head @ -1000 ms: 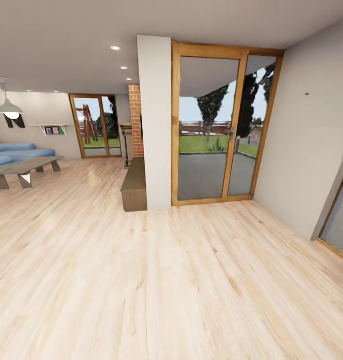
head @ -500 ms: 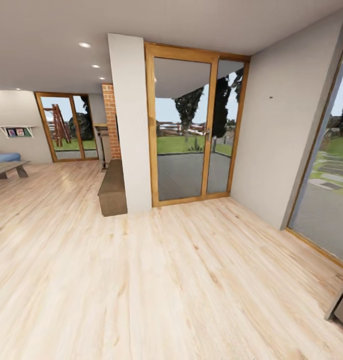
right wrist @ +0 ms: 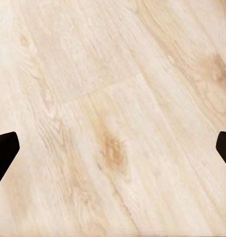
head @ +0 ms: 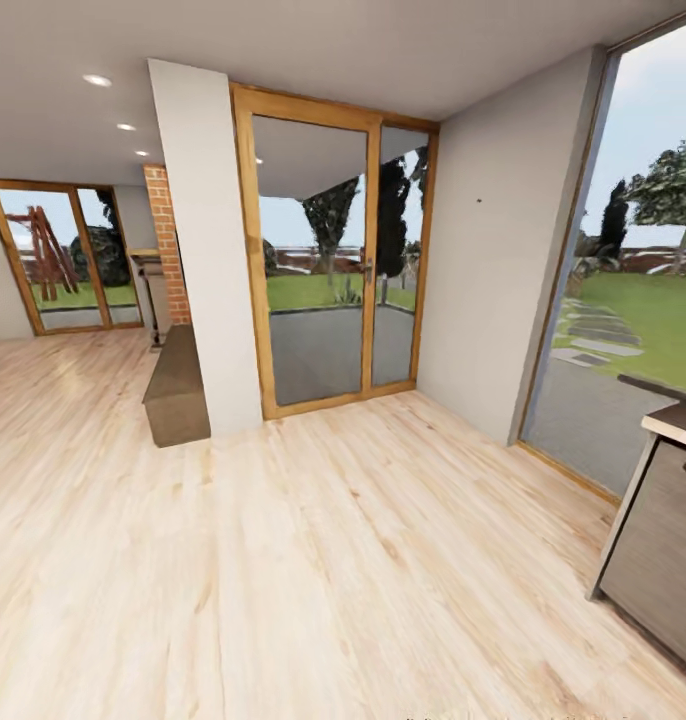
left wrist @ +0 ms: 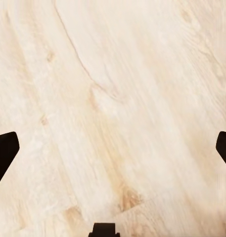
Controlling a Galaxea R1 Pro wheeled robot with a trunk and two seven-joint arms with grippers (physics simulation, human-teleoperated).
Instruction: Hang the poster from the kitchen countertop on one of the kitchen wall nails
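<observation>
Currently you are in transit: the head view shows pale wood floor (head: 313, 560), a white pillar (head: 208, 250) at about 11 o'clock, a wood-framed glass door (head: 318, 260) at 12, and a plain grey-white wall (head: 493, 270) at about 1 o'clock carrying one wall nail (head: 478, 201), a dark speck high up. At 4 o'clock the corner of the kitchen countertop (head: 683, 420) enters, a pale edge over a dark grey cabinet front (head: 658, 550). No poster is in sight; presumably it lies further along that counter. Left gripper (left wrist: 113, 153): fingertips sit at opposite edges of the wrist view, spread wide, nothing between them, floor beneath. Right gripper (right wrist: 113, 153): same, spread wide and empty over floor. For this step, bring the base toward 3–4 o'clock until the whole slab faces you, and stop short of the cabinet so both arms can reach over it. Note the nail's position now; you will want to return to it. Keep the arms tucked low while driving.
</observation>
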